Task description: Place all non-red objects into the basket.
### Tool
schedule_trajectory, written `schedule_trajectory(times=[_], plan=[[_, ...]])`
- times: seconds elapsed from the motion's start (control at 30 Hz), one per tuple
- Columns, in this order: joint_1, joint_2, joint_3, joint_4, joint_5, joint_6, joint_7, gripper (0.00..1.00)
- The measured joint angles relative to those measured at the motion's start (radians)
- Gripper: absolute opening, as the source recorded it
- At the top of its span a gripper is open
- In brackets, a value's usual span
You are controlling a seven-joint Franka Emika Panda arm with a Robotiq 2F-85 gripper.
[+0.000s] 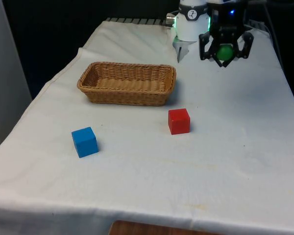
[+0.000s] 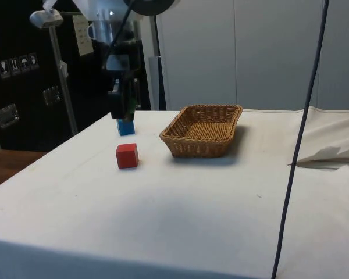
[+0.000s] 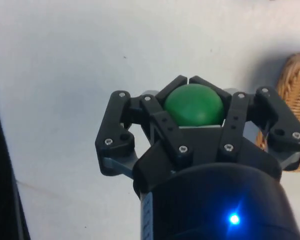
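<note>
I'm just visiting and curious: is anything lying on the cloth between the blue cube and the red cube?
No. In the front view, only bare white cloth lies between the blue cube and the red cube.

Legible text: none. Markings present but unreadable: a pale paper label [image 2: 81,34] fixed to a stand behind the table in the side view, its print too small to make out; and small square pictogram plates [image 2: 15,65] on the dark cabinet [image 2: 23,104] at that view's left edge, showing white symbols, one perhaps an umbrella shape, with no wording that can be read. No brand, number or lettering shows on the wicker basket [image 1: 128,83], the blue cube [image 1: 85,142], the red cube [image 1: 179,121] or the white cloth [image 1: 210,161].
</note>
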Motion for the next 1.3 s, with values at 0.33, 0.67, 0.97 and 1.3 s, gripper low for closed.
schedule_trajectory(times=[0.33, 0.67, 0.97, 1.3], plan=[[0.000, -0.016, -0.056, -0.042, 0.000, 0.005, -0.053, 0.00], [-0.001, -0.022, -0.116, -0.079, 0.000, 0.018, -0.108, 0.00], [-0.001, -0.023, -0.173, -0.106, 0.000, 0.026, -0.162, 0.00], [-0.001, -0.023, -0.225, -0.136, 0.000, 0.041, -0.210, 0.00]])
